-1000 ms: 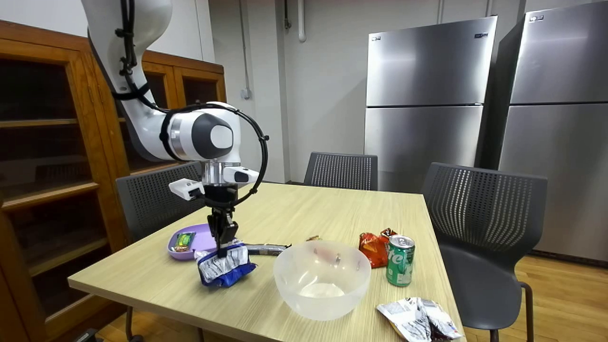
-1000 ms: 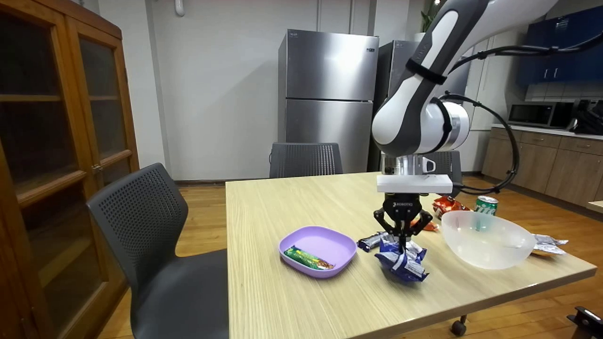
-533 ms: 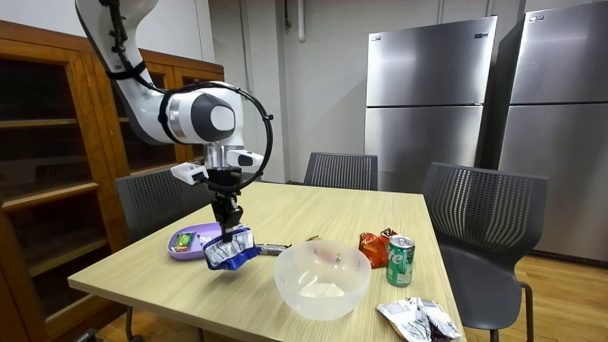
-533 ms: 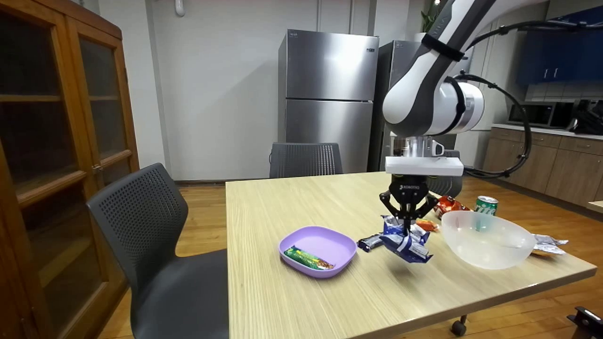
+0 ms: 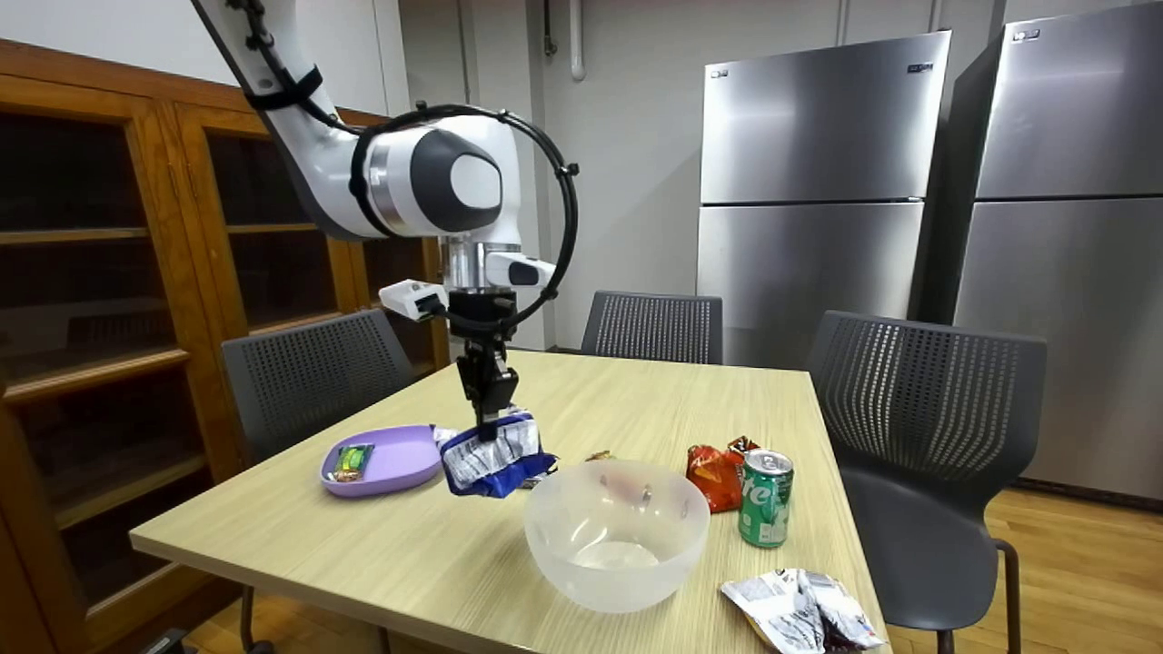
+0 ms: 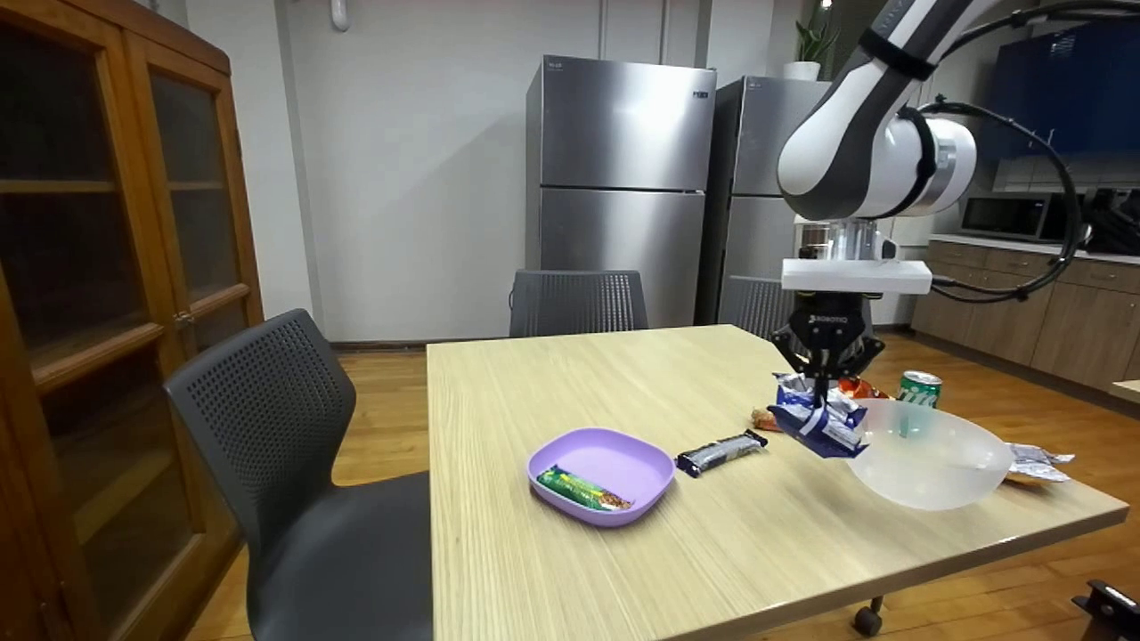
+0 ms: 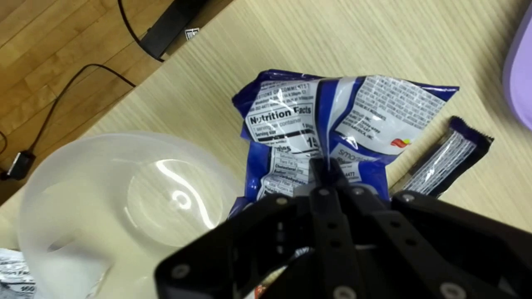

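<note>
1. The end effector (image 7: pixel 326 166) is squeezed tight on the blue bag (image 7: pixel 286 124), pinching a fold near its middle.
2. The blue bag hangs in the air above the tabletop (image 6: pixel 570 378), just beside the bowl (image 5: pixel 618 586).
3. The blue bag might slip and drop, because it looks slick and floppy and the pinch takes just a thin bit of it.
4. The blue bag might bump the bowl, because it hangs low and near the rim. The bowl looks light, so a knock might push it or tip it.
5. A hard squeeze might rip the blue bag, since its skin looks thin. What is in it cannot be seen.
6. It is hard to say if the blue bag touches the bowl, because they overlap in both exterior views.
7. In the wrist view, one end of the dark bar (image 7: pixel 442 161) is hidden.
8. In an exterior view, the silver bag (image 5: pixel 772 595) is cut off at the bottom.
9. A small orange thing (image 6: pixel 763 420) pokes out behind the blue bag, and too little shows to name it.
</note>
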